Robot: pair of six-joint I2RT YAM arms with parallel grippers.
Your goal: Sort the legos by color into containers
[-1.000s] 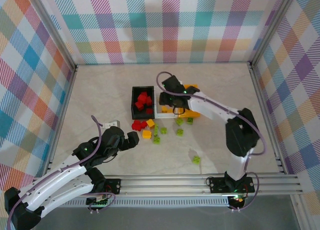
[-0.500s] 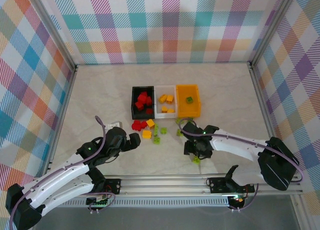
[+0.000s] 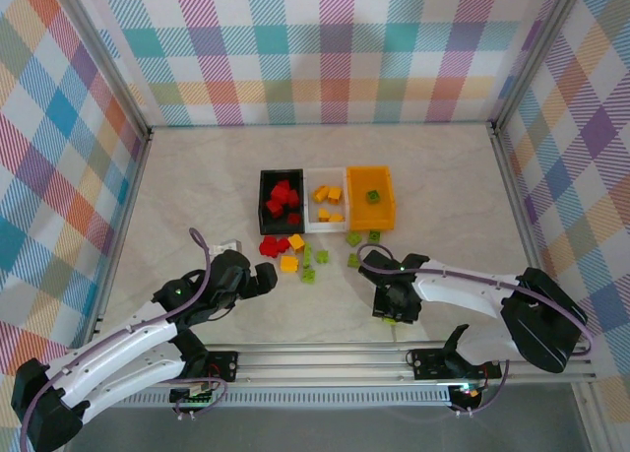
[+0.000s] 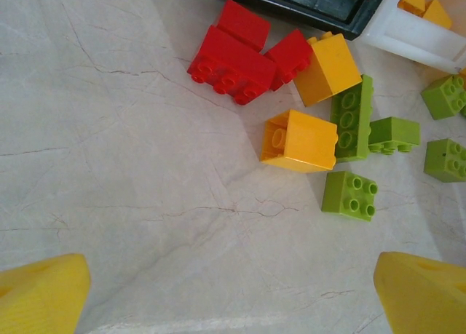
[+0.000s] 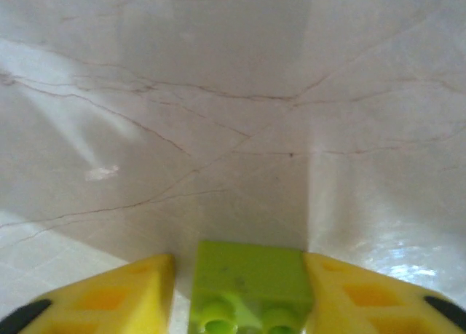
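Overhead view: the right gripper (image 3: 392,312) sits low on the pale marble-patterned tabletop (image 3: 197,186), well in front of a row of three small open plastic bins. The black bin (image 3: 262,204) holds red bricks, the white bin (image 3: 326,170) yellow-orange ones, and the orange bin (image 3: 369,218) one lime brick. The left gripper (image 3: 268,275) hovers beside a loose cluster of mixed bricks (image 3: 295,250).

Left wrist view: the jaws are spread wide and empty above red, yellow-orange and lime pieces.

Right wrist view: yellow fingers (image 5: 109,294) are closing around a small lime green studded brick (image 5: 251,272) resting on the table.

This looks like the grasp stage. The next move calls for a straight lift, then a carry to the orange bin.
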